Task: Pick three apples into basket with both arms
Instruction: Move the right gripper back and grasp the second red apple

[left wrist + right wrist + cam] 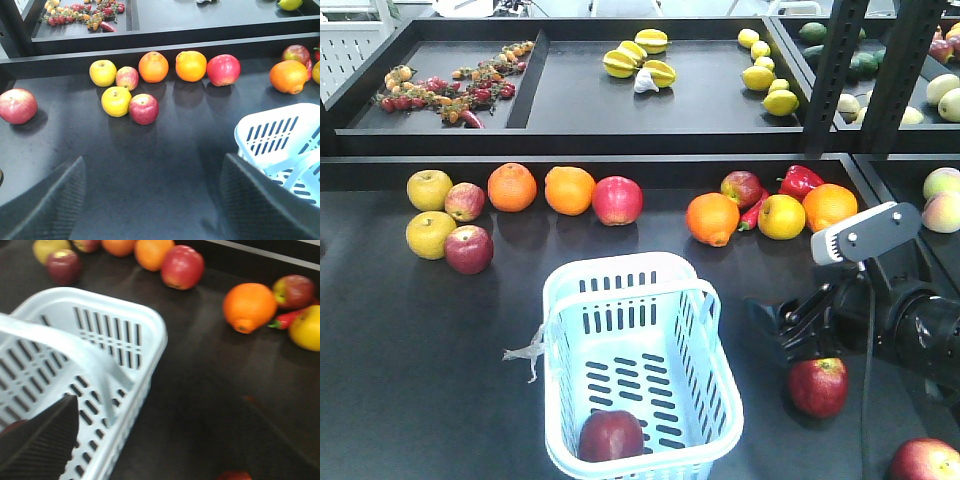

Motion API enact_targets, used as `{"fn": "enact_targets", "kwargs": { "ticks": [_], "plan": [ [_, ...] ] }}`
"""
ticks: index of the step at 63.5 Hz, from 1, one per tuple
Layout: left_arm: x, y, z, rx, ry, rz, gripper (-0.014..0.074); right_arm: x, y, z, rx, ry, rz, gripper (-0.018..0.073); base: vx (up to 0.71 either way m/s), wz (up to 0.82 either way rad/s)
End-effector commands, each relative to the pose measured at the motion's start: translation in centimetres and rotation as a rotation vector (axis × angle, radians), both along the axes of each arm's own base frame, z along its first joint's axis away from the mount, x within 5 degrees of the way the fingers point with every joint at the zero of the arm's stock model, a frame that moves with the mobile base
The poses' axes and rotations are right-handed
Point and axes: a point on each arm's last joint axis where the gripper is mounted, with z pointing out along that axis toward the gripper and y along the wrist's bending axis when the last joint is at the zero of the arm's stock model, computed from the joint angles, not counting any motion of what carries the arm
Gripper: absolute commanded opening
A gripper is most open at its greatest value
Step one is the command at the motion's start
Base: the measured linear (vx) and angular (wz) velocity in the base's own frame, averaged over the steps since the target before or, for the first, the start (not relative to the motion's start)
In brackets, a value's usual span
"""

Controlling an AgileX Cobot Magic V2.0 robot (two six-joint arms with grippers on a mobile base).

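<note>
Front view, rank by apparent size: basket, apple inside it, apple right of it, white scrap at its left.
1. basket
2-3. apple inside it and apple right of it look alike; unranked
4. white scrap, thin, smallest

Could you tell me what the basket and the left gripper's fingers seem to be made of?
Basket: likely moulded plastic, pale blue-white and glossy, judging by its even slots and rounded rim. Left gripper: fingers look matte black, rubber or textured plastic, with fine cross-hatching.
</note>
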Motion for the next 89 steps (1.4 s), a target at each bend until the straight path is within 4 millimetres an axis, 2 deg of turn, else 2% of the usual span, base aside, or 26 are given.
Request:
{"fn": "enact_targets", "kwargs": {
  "ticks": [1,14,31,40,48,64,89],
  "plan": [
    [0.0,0.0,1.4,-0.016,-0.088,-0.011,0.0544,0.7,-0.4,0.7,-0.009,-0.033,-0.064,0.0599,0.0,0.0],
    [0.0,0.0,1.4,-0.016,-0.088,-0.011,0.0544,2.3,-1.2,-1.9,-0.024,0.066,-0.154,0.0594,0.0,0.0],
    [0.0,0.0,1.4,-0.016,-0.088,-0.011,0.0544,3.9,-5.6,-5.8,0.081,0.293,-0.275,0.0594,0.0,0.0],
    [0.0,0.0,1.4,-0.016,-0.088,-0.011,0.0544,4.3,-7.3,-7.2,0.069,0.338,-0.336,0.0594,0.0,0.0],
    [0.0,0.0,1.4,-0.016,-0.088,-0.011,0.0544,4.6,-7.7,-8.7,0.001,0.369,-0.343,0.0594,0.0,0.0],
    [0.0,0.0,1.4,-0.016,-0.088,-0.011,0.0544,4.9,-7.8,-11.4,-0.003,0.468,-0.353,0.0594,0.0,0.0],
    [0.0,0.0,1.4,-0.016,-0.088,-0.011,0.0544,6.8,-7.4,-12.8,0.047,0.516,-0.342,0.0594,0.0,0.0]
  ]
}}
